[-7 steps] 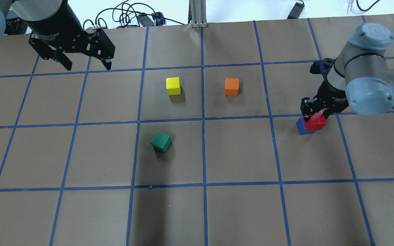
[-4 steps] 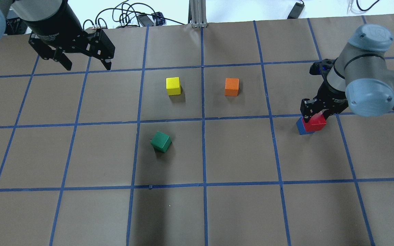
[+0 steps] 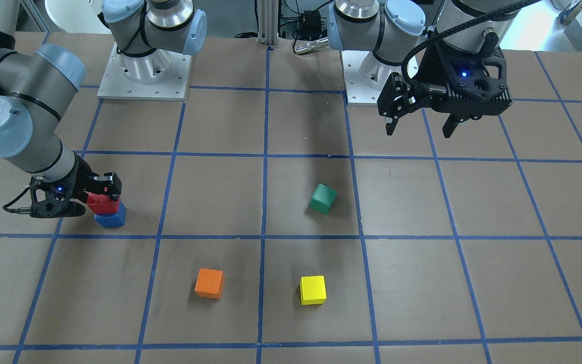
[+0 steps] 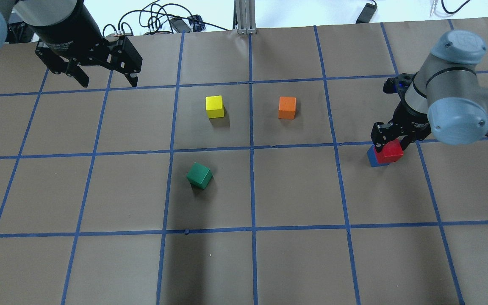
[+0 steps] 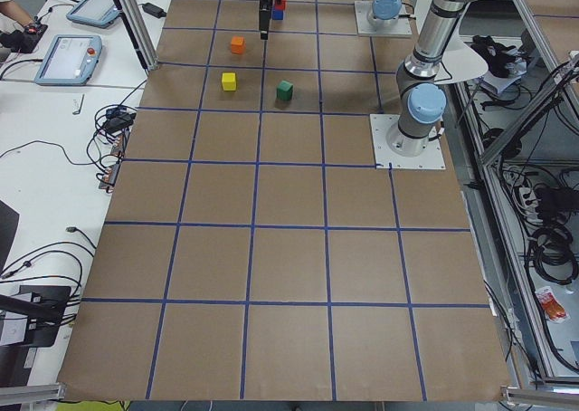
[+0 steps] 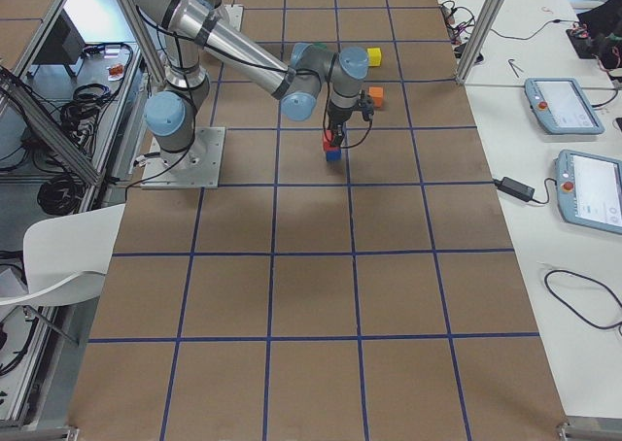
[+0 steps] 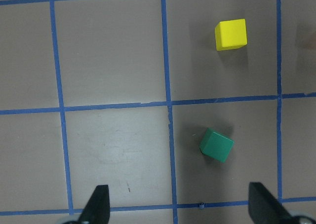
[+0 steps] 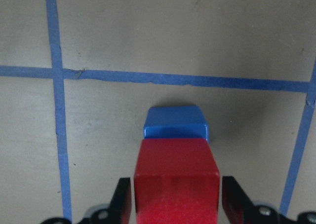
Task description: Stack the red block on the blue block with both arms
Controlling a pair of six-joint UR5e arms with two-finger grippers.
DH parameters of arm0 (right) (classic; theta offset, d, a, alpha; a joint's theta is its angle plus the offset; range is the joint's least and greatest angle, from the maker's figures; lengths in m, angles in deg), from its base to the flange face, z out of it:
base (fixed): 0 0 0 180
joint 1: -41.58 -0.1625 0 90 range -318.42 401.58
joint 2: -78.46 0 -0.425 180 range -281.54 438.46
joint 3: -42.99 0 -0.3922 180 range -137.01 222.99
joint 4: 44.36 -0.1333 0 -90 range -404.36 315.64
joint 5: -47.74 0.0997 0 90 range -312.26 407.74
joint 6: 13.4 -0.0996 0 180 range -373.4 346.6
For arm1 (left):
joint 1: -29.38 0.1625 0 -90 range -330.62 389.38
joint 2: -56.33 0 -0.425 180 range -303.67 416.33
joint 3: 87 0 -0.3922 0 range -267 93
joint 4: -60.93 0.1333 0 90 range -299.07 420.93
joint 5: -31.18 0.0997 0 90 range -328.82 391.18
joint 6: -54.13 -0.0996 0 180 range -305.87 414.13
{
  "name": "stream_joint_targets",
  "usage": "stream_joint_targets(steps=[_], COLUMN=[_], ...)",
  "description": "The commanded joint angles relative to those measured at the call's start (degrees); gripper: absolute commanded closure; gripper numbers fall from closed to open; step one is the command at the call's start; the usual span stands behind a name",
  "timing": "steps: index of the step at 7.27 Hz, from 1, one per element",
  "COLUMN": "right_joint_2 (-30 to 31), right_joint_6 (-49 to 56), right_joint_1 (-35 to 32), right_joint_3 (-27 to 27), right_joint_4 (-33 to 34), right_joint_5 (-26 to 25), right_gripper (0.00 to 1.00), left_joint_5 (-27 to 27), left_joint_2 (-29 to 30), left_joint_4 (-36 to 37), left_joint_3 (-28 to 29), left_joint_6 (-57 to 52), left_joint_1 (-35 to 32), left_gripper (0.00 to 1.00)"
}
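Blue block (image 8: 175,123) mostly beneath red block (image 8: 176,177)

One camera looks down on the table (image 4: 295,190) from behind the robot; another faces it from across. Two distant cameras look along the table from its ends. The left wrist camera hangs high above the green block (image 7: 216,145); the right one sits close over the red block (image 8: 176,177). Both blocks show overhead too.

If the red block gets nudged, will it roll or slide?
Probably no rolling: the red block is a flat-faced cube. Its faces look matte, and the right gripper has let go of it. Perched on the blue block, a nudge might slide it off.
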Motion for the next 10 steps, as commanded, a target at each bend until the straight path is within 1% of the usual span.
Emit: stream_joint_targets(steps=[1,2,3,4,5,6,7,8,9,10], right_joint_2=[0.2,1.0,3.0,5.1,5.7,5.8,5.8,5.9,6.3,6.5], right_joint_6=[1.3,0.9,0.4,-1.9,-5.3,-6.1,-10.1,-15.5,-18.3,-20.4], right_joint_1=[0.1,-0.1,-0.1,-0.4,-0.9,-2.9,-6.7,-11.5,-15.2,-16.5], right_joint_3=[-1.0,-2.9,-6.7,-12.1,-18.0,-22.3,-25.0,-25.5,-25.5,-25.1], right_joint_4=[-0.3,-2.7,-10.0,-19.6,-27.1,-30.7,-31.6,-32.1,-32.1,-32.1], right_joint_5=[0.1,0.1,0.1,0.0,0.2,0.1,-0.4,-2.4,-2.5,-2.3], right_gripper=[0.00,0.00,0.00,0.00,0.00,0.00,0.00,0.00,0.00,0.00], left_joint_5=[0.0,-0.1,0.0,-0.1,0.0,0.0,0.0,0.0,0.0,0.0], left_joint_2=[0.0,0.2,0.1,0.2,0.2,0.2,0.2,0.1,0.1,0.1], left_joint_4=[0.0,0.0,0.0,0.0,0.0,0.0,0.0,0.0,0.0,0.0], left_joint_3=[0.0,0.1,0.1,0.2,0.2,0.2,0.2,0.2,0.2,0.2], left_joint_6=[0.0,0.0,0.0,0.0,0.0,0.0,0.0,0.0,0.0,0.0], left_joint_1=[0.0,0.0,0.0,0.0,0.0,0.0,0.0,0.0,0.1,0.1], left_gripper=[0.00,0.00,0.00,0.00,0.00,0.00,0.00,0.00,0.00,0.00])
